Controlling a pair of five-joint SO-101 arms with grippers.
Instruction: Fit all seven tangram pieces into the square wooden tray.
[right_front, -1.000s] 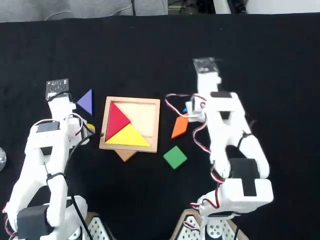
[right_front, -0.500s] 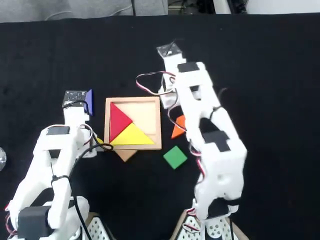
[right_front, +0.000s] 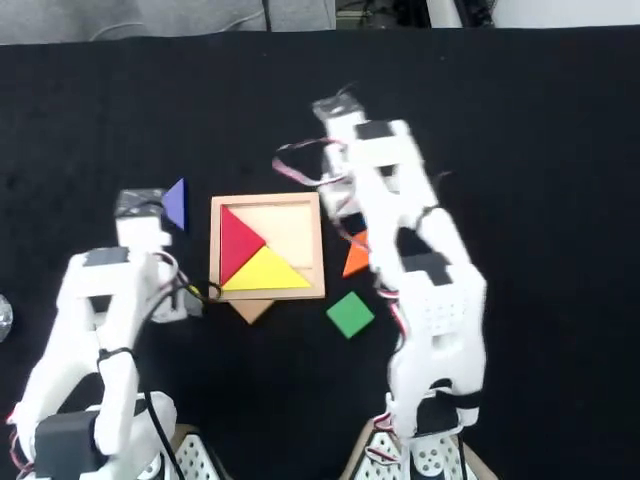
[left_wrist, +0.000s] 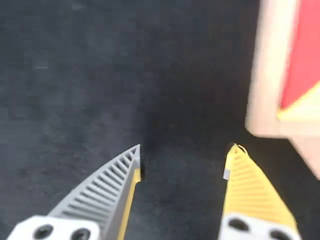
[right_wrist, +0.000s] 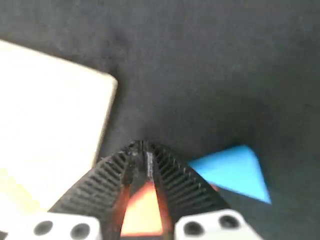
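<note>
My left claw (left_wrist: 186, 149) gapes wide over the black cloth (left_wrist: 75, 75), gripping nothing, its yellow tip just beside a corner of the wooden tray (left_wrist: 262, 75). My right claw (right_wrist: 144, 146) is pinched tight, tips together with nothing between them, above the orange piece (right_wrist: 142, 207) and near the light blue triangle (right_wrist: 232, 170). In the tray lie the red triangle (right_front: 238, 243) and yellow triangle (right_front: 262, 270). A tan triangle (right_front: 250, 308) touches its near edge. The green square (right_front: 350, 313) and violet triangle (right_front: 175, 203) lie outside it on the cloth.
</note>
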